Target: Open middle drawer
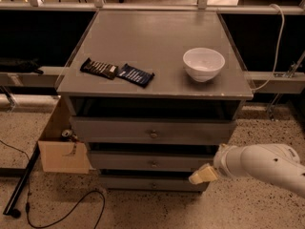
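Observation:
The grey cabinet (157, 46) has three drawers stacked under its top. The middle drawer (124, 161) is the second grey front, with a small round knob (153, 164) at its centre, and it looks pushed in. My gripper (202, 174) is the cream tip of the white arm (262, 163), which reaches in from the lower right. It hangs at the right end of the cabinet front, level with the gap between the middle drawer and the bottom drawer (143, 183). It sits well to the right of the knob and holds nothing that I can see.
A white bowl (203, 63) and two dark snack bars (99, 68) (136, 75) lie on the cabinet top. An open cardboard box (62, 151) stands against the cabinet's left side. A black cable (71, 211) and a dark pole (21, 185) lie on the speckled floor.

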`<move>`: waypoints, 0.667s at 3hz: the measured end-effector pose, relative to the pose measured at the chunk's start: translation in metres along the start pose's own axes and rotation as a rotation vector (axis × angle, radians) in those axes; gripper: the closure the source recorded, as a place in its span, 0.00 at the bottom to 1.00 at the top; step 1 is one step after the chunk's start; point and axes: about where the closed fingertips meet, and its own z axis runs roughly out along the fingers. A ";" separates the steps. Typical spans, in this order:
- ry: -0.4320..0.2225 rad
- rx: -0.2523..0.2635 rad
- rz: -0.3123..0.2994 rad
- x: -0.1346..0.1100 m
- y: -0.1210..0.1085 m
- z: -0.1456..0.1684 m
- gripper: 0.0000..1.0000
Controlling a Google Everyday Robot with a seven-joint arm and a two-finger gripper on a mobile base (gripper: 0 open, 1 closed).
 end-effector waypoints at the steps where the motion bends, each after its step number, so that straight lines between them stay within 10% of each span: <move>1: -0.007 0.038 -0.008 0.001 -0.004 0.002 0.00; 2: -0.015 0.088 -0.027 0.009 -0.008 0.009 0.00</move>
